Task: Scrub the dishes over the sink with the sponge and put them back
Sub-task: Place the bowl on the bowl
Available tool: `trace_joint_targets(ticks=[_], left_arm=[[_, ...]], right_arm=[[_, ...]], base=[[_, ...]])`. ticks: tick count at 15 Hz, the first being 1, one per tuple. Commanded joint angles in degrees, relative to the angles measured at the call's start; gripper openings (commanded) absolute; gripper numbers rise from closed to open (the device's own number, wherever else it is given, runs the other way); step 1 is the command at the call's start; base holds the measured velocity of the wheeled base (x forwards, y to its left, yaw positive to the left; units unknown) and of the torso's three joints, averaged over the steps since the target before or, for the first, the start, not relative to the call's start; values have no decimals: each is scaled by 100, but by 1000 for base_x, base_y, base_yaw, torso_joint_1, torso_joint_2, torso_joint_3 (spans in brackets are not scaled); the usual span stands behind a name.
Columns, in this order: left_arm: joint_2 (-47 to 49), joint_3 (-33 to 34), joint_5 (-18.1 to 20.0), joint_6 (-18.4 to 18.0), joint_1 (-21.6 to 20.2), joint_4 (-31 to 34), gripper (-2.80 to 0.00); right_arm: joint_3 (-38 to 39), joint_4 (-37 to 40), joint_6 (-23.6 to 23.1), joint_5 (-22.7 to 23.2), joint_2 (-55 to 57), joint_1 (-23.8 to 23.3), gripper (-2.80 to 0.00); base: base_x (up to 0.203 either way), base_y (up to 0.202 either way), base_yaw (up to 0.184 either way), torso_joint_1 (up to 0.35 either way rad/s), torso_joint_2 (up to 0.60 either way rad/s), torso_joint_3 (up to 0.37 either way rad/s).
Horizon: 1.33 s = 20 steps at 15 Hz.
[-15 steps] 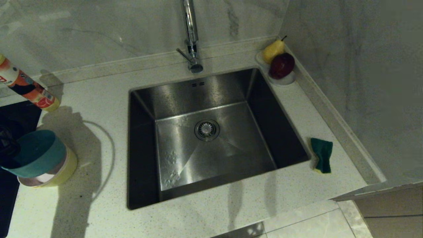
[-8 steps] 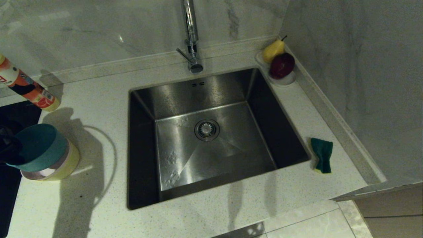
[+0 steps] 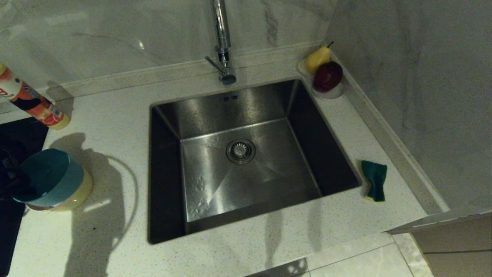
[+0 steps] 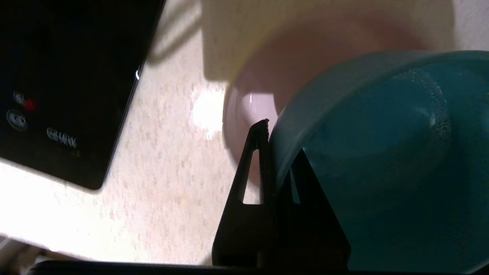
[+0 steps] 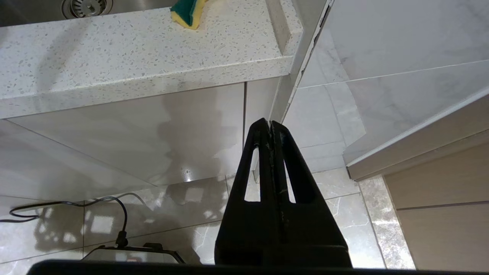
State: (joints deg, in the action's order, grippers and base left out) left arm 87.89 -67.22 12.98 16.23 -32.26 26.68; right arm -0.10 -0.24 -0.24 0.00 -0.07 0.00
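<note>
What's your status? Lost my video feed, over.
Left gripper shut on blue bowl rim, stack tilted on the counter. Right gripper shut, parked below counter edge. Sponge untouched right of sink. Nothing blocking.

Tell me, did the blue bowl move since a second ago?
Yes. The blue bowl, pinched by the left gripper, tipped more upright and shifted slightly toward the sink, settling closer onto the yellow bowl.

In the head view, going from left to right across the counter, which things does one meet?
Stacked plastic bowls, light blue on top → square stainless steel sink → dark red apple on the white dish → green-and-yellow sponge.
</note>
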Motion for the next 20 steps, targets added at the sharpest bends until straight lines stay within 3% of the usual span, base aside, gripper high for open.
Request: trace_joint_targets(ticks=[1, 11, 19, 20], left_arm=[[-11, -3, 2, 12, -35, -40, -280], [105, -9, 36, -69, -387, -110, -280], [117, 250, 64, -155, -386, -119, -280], [123, 249, 55, -155, -386, -119, 0]], right_arm=[[1, -5, -2, 0, 7, 0, -280], [1, -2, -2, 0, 7, 0, -280], [1, -7, -2, 0, 7, 0, -280], [1, -2, -2, 0, 7, 0, -280]], base=[[0, 0, 0, 0, 0, 0], [0, 0, 0, 0, 0, 0], [0, 0, 0, 0, 0, 0], [0, 0, 0, 0, 0, 0]])
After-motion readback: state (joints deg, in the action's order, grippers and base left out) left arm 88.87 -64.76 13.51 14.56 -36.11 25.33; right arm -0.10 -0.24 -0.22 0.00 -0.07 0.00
